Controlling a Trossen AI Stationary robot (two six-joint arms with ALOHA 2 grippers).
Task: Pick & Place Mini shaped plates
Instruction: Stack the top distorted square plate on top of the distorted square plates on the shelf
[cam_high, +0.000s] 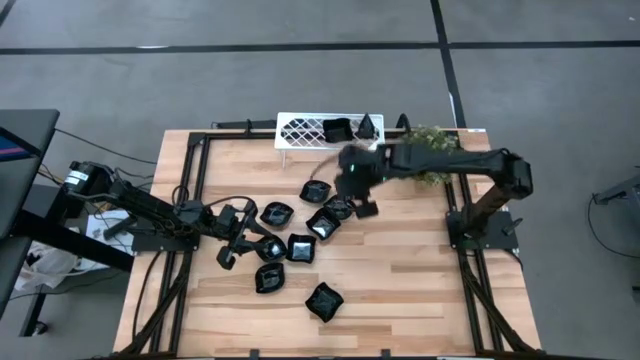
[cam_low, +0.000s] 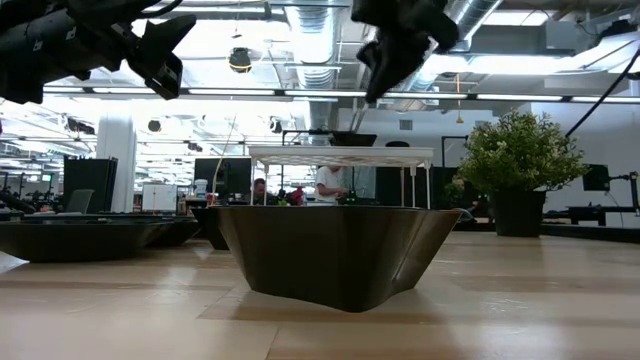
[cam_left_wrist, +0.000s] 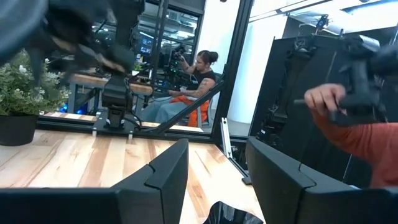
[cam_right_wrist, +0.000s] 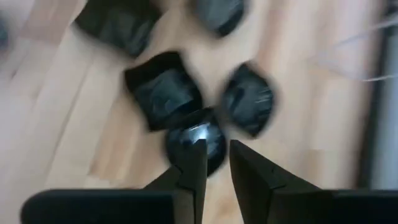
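Above flat-lying mini shaped plates (cam_right_wrist: 196, 143), right gripper (cam_right_wrist: 216, 163), jaws narrowly parted, empty.

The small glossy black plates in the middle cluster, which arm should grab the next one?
Probably the right: the right gripper hangs directly over the small glossy black plates, fingers slightly parted, empty. The left gripper waits open at the cluster's left edge.

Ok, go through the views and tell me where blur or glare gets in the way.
Right wrist view: motion blur smears the black plates and the table; only the right gripper is crisp. Left wrist view: the other arm overhead is smeared. Low view: bright ceiling lights silhouette both arms; the nearest plate is sharp. High view: even light, slight blur at the right arm's wrist.
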